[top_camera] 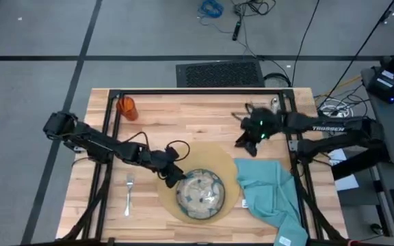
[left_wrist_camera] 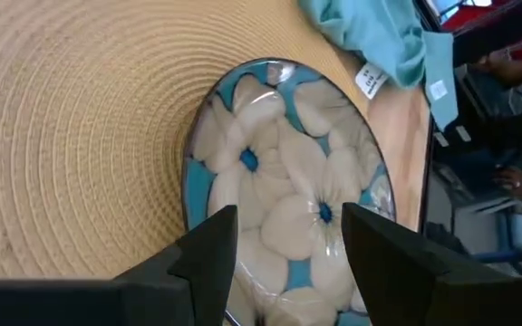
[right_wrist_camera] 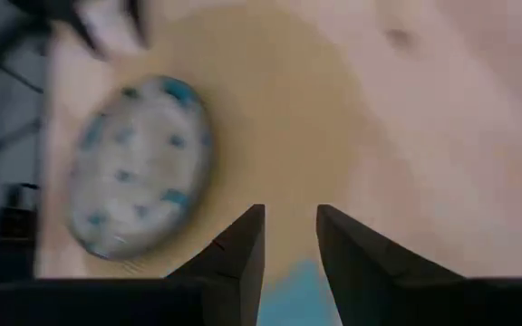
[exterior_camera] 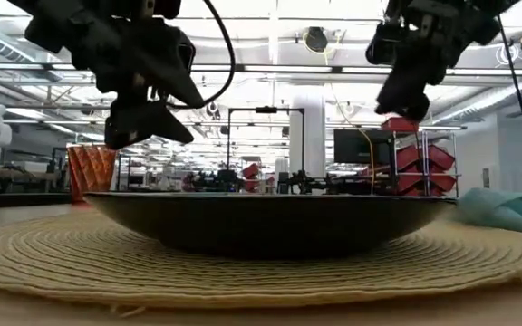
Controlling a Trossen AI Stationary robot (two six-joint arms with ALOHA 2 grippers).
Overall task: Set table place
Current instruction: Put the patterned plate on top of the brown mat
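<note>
The plate (top_camera: 201,193) sits on the mat (top_camera: 183,164); the left gripper (top_camera: 174,179), jaws parted and empty, hovers at its ten o'clock. The right gripper (top_camera: 243,141), jaws narrowly apart, hangs at one o'clock, above the napkin (top_camera: 269,188).

My high camera looks straight down on the worktop (top_camera: 204,130); the low one sits level beside the plate (exterior_camera: 270,222); both wrist cameras look down on that plate.

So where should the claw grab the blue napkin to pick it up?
Probably from straight above, pinching a raised fold of the teal napkin. It lies crumpled and soft on the table beside the mat, so the bunched ridges give something to nip. The right claw, open, is nearest.
</note>
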